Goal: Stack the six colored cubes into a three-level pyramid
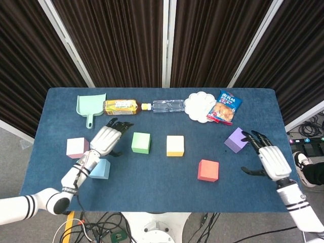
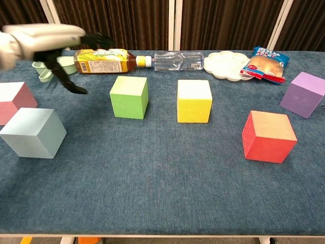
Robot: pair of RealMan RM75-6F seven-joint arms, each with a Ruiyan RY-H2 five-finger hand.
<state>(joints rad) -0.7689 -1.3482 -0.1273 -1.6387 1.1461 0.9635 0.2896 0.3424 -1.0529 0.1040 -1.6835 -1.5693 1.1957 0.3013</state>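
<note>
On the blue tabletop (image 1: 152,187) six cubes lie apart from each other, none stacked. At the left edge is the pink cube (image 1: 77,147), and just in front of it, nearer to the robot, the light blue cube (image 1: 99,169). The green cube (image 1: 140,142) and the yellow cube (image 1: 175,145) stand side by side near the middle with a gap between them. The red cube (image 1: 208,170) is to the right and closer to the front edge, and the purple cube (image 1: 236,139) is further right, turned at an angle.

Between the pink and green cubes the left hand (image 1: 104,139) hangs above the cloth with its fingers spread and holding nothing — it touches no cube. In the chest view this hand (image 2: 48,38) shows blurred at the upper left, with its dark fingers pointing right and only the thumb slanting down.

The right hand (image 1: 269,158) is at the right side, just beside the purple cube but apart from it, fingers also spread and empty. The chest view does not show it.

Along the back edge lie a green dustpan (image 1: 90,105), a tea bottle (image 1: 120,106) on its side, a clear water bottle (image 1: 167,106) also on its side, a white plate (image 1: 197,105) and a snack bag (image 1: 225,107) — the bag rests partly on the plate.
</note>
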